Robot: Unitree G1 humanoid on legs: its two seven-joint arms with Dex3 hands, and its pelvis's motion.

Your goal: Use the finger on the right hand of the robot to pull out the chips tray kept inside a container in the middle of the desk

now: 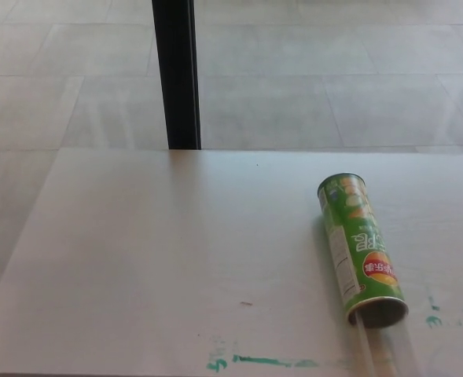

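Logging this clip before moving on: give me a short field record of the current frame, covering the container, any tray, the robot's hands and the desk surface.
container: green chips can, lying on its side at the desk's right, open end toward the camera
tray: clear tray sticking out of the open end toward the near edge
hands: none in view
desk: white desk, green marks near the front edge
background: black post, tiled floor

No part of the robot shows in the head view. The left arm and left hand are out of the picture. The right arm and right hand are out of the picture too. Nothing of the robot is near the green can [361, 247], not at its open end and not at its far end. So there is no way to tell how either hand is held.
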